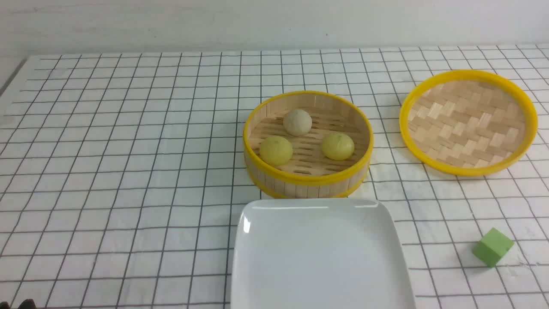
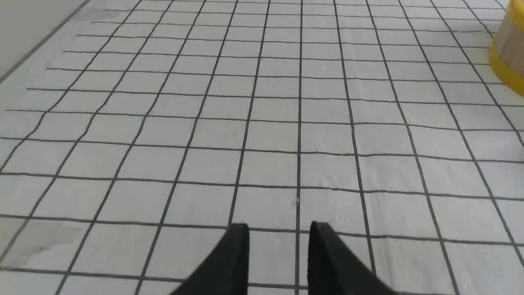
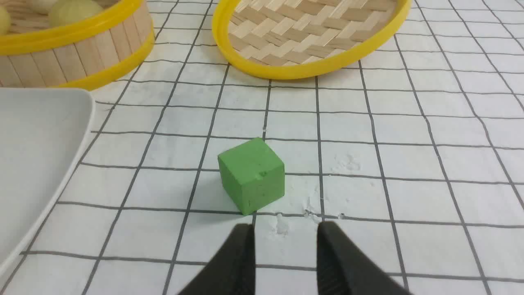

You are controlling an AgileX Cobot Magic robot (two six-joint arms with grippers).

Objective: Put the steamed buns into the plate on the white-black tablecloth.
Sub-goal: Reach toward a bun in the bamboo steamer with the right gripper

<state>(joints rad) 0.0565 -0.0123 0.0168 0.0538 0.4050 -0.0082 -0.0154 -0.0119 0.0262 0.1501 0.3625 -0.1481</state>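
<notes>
Three steamed buns lie in the open bamboo steamer (image 1: 307,182): a beige-white bun (image 1: 297,122) at the back, one pale yellow bun (image 1: 276,150) on the left and another (image 1: 338,146) on the right. The white plate (image 1: 319,257) sits just in front of the steamer on the white-black tablecloth (image 1: 120,171). Only a dark bit of my left arm shows in the front view, at the bottom left corner. My left gripper (image 2: 279,229) is open above bare cloth, nothing between its fingers. My right gripper (image 3: 285,229) is open too, just short of the green cube (image 3: 252,175), with the plate's edge (image 3: 37,164) to one side.
The woven steamer lid (image 1: 467,122) with a yellow rim lies upside down at the right, also in the right wrist view (image 3: 307,37). The green cube (image 1: 493,246) rests near the front right. The steamer's side (image 2: 509,49) shows at the edge of the left wrist view.
</notes>
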